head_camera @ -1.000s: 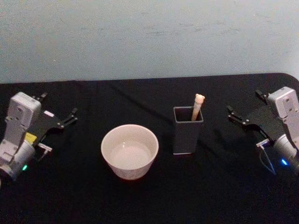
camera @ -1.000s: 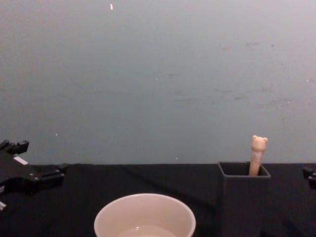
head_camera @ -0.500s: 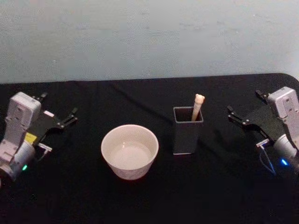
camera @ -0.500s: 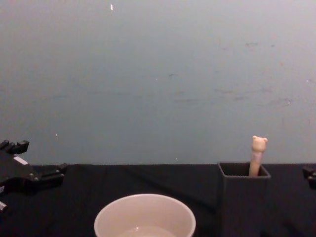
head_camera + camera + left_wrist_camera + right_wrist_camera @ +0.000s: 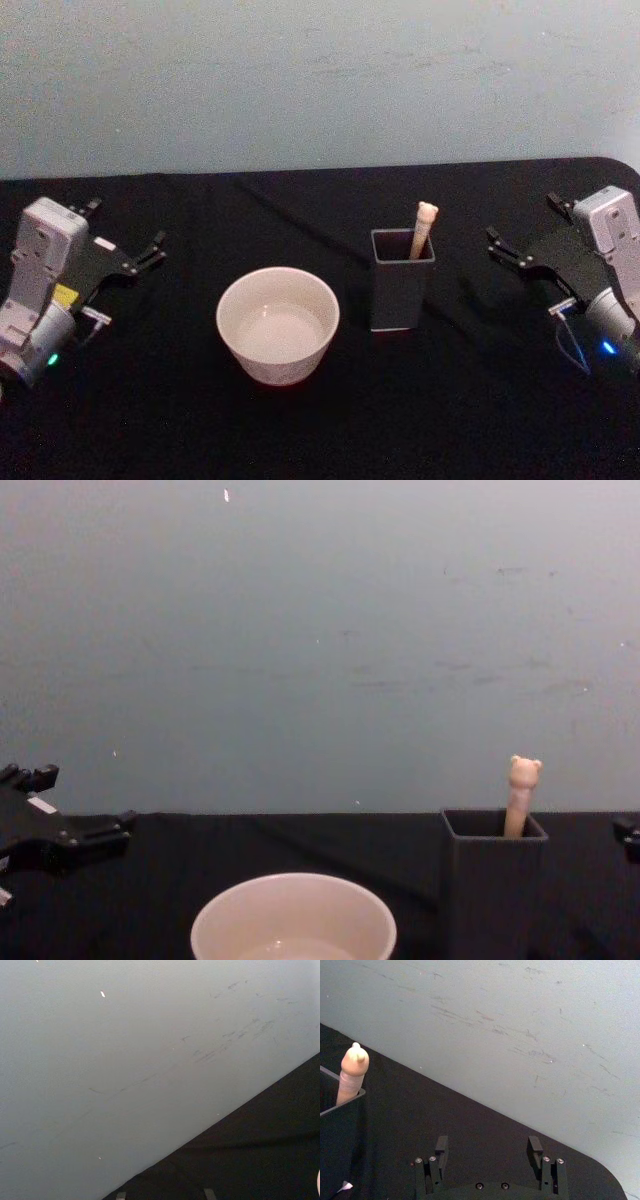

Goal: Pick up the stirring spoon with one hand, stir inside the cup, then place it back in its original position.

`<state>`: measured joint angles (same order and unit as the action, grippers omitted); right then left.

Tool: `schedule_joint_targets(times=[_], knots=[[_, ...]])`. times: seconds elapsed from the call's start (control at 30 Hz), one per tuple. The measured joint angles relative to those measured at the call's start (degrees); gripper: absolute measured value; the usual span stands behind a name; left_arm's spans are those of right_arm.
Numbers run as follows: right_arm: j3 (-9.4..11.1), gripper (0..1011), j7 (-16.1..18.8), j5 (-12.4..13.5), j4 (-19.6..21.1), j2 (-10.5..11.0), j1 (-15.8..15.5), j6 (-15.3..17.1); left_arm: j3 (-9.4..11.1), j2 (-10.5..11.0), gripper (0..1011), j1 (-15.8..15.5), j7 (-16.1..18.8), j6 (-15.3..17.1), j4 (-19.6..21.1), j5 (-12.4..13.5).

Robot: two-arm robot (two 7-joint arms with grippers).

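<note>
Beside cup (image 5: pixel 275 366), spoon (image 5: pixel 424 226) in holder (image 5: pixel 398 296)

Left gripper (image 5: pixel 125 224) fingers apart, far left, right gripper (image 5: pixel 522 219) likewise, far right

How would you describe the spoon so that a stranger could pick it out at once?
On the black table, right of the wide white cup, stands a dark square holder. The spoon leans in it, its top sticking out: the only slim beige stick, topped by a small bear head.
</note>
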<state>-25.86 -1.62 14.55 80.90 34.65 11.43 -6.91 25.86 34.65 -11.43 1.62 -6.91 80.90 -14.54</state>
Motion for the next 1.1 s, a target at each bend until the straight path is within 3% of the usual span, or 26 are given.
schedule_joint_targets(times=[0.2,0.53,0.87,1.1], knots=[[0.02,1000,0.01,-0.01,0.00,0.00,0.00,0.01,0.00,0.00,1001,0.00,0.00,0.00,0.00,-0.01],[2.42,1000,3.04,1.70,2.69,0.10,-1.30,1.44,0.00,0.00,1001,0.00,0.00,0.00,0.00,0.00],[5.35,1000,11.21,8.25,9.61,1.96,-6.08,0.54,0.00,0.00,1002,0.00,0.00,0.00,0.00,0.00],[6.08,1002,15.70,11.27,11.66,1.74,-7.44,0.53,0.00,0.00,1001,0.00,0.00,0.00,0.00,0.00]])
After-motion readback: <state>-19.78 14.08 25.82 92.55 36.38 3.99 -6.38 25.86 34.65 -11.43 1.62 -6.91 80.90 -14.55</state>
